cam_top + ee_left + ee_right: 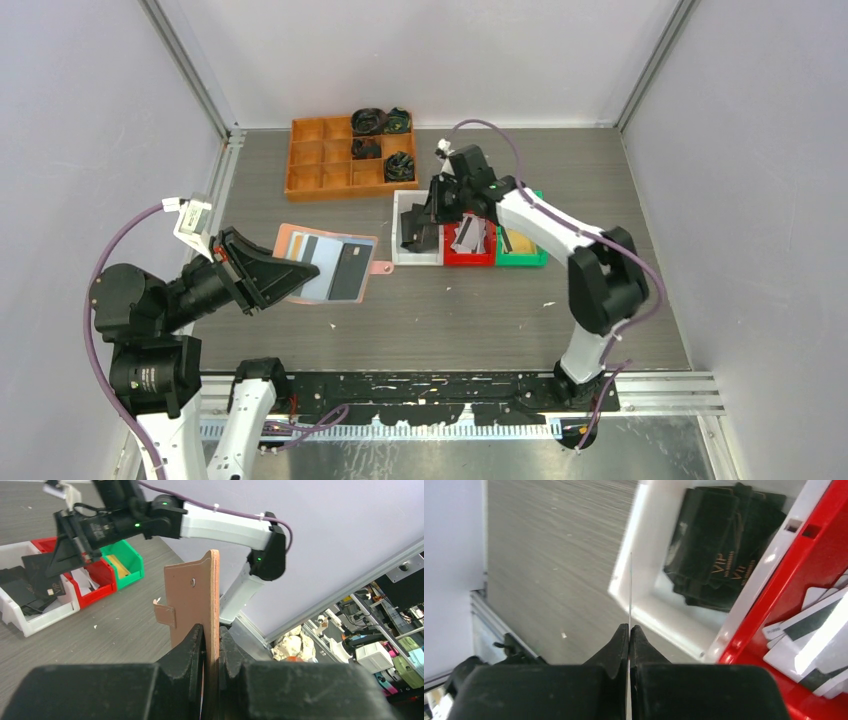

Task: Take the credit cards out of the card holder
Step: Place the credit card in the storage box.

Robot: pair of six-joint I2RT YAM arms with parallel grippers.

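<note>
The salmon-pink card holder [345, 240] lies open, held off the table by my left gripper [290, 275], which is shut on its edge. The left wrist view shows it edge-on [195, 595] with its strap tab, between my left gripper's [212, 635] jaws. A dark credit card [350, 272] sits in its pocket. My right gripper [428, 212] is shut on a black credit card [42, 575] over the white bin [398, 215]. That card shows as a thin edge [630, 590] above my right gripper [629, 630] in the right wrist view.
The white bin [644, 605] holds black cards [719, 555]. The red bin [468, 260] holds whitish cards [809, 640]. The green bin [522, 260] holds a tan card [117, 562]. An orange compartment tray [320, 170] with black coiled bundles stands at the back.
</note>
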